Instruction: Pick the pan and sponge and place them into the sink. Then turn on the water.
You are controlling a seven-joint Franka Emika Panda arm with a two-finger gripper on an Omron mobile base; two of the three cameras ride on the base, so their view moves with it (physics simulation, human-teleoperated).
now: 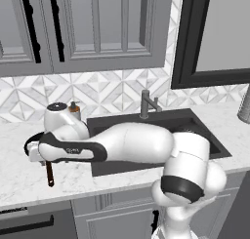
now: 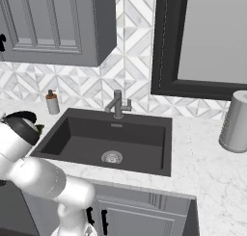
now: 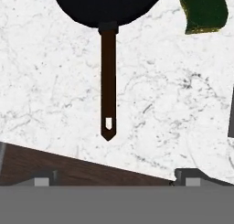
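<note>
Pan (image 3: 107, 3): round, black, thin brown handle, marble counter (image 3: 55, 81).

Bare counter (image 3: 173, 109) flanks the pan handle (image 3: 108, 81); sponge (image 3: 202, 10) apart.

Arm (image 1: 132, 143) stretched left, low; wrist pointing down, jaws wide apart.

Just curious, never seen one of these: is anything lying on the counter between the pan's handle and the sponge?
No. In the hand view, only bare marble counter separates the pan's handle from the sponge.
</note>
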